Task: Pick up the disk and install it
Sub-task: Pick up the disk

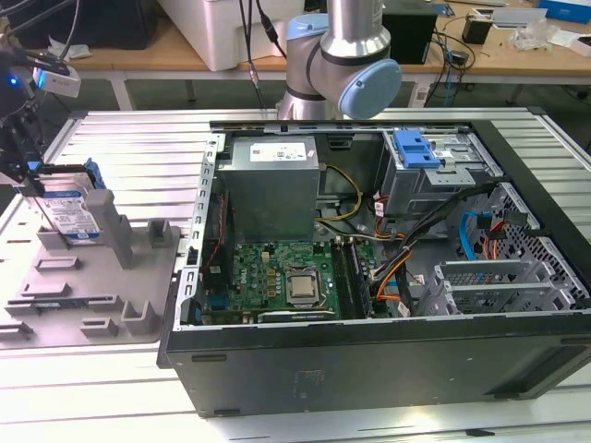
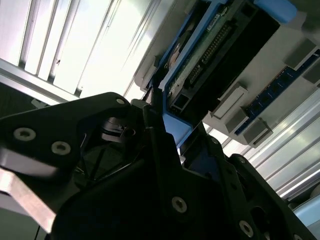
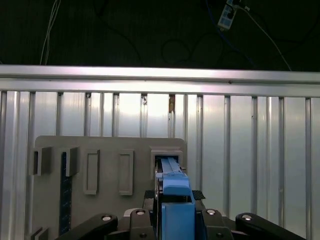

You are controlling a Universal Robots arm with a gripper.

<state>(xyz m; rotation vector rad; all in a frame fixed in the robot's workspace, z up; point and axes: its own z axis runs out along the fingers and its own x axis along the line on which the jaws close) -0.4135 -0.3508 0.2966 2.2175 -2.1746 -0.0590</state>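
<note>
The disk [image 1: 70, 210], a silver drive with a white-and-blue label in a blue carrier frame, stands on edge in a slot of the grey fixture plate [image 1: 88, 291] at the exterior view's left. My gripper [image 1: 35, 183] reaches down onto its upper edge. In the first wrist view the blue frame of the disk [image 3: 175, 192] sits between the black fingers [image 3: 156, 197] of my gripper [image 3: 176, 202], which is shut on it. The second wrist view shows the disk [image 2: 202, 52] from its connector edge, with a fingertip [image 2: 156, 117] against the blue frame.
The open computer case [image 1: 369, 360] lies to the exterior view's right of the fixture. It holds a grey power-supply box [image 1: 272, 180], a green motherboard [image 1: 277, 272], a drive cage [image 1: 452, 175] with a light-blue latch plate [image 1: 416, 148], and cables. The arm's base [image 1: 337, 55] stands behind it.
</note>
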